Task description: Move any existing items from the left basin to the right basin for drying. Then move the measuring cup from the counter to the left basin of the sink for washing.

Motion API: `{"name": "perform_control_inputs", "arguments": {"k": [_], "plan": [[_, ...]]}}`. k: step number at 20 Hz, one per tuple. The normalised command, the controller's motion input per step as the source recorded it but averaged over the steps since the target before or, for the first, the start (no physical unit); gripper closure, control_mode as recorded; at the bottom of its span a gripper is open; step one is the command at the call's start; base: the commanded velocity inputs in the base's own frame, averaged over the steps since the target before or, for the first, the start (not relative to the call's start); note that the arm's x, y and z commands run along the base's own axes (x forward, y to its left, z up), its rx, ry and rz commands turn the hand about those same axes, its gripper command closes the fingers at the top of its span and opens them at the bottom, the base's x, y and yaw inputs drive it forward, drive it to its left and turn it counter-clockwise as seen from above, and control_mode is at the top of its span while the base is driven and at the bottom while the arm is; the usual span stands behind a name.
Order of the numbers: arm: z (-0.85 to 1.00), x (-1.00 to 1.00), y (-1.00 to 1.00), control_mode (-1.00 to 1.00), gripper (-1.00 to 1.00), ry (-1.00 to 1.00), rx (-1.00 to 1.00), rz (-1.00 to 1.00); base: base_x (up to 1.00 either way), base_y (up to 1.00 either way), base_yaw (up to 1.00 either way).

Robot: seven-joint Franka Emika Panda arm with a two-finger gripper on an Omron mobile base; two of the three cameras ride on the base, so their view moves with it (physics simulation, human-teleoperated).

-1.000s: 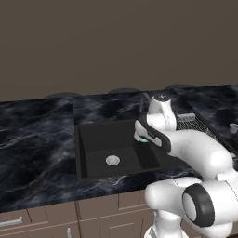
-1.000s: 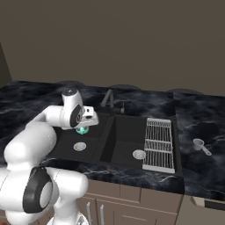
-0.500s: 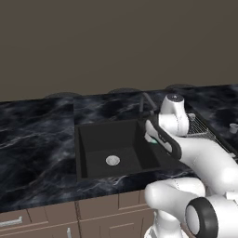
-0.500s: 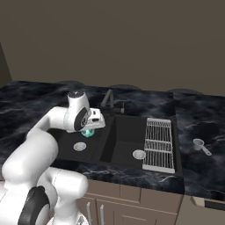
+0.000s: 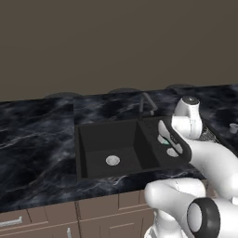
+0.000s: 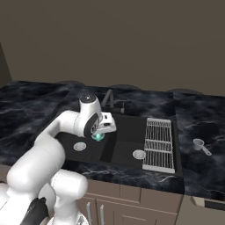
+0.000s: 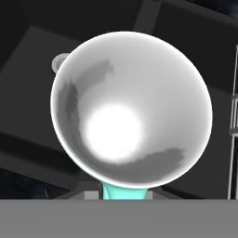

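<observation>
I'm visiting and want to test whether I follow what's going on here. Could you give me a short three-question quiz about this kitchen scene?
1. True or false: the teal mug is held in the fingers, raised above the sink.
2. Where does the measuring cup sit?
A. in the left basin
B. on the counter, right of the wire rack
C. inside the mug
3. Fill in: the mug's inside is ____.

Key: 1 true; 2 B; 3 white.
</observation>
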Motion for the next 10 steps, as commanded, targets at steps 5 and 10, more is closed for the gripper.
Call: {"name": "perform_control_inputs", "arguments": {"k": [5,10], "plan": [[0.0,0.0,-0.53,-1.0,1.0,0.0,0.0,0.0,0.0,0.0,0.0],[0.0,0.0,-0.49,-1.0,1.0,0.0,0.0,0.0,0.0,0.0,0.0]]}}
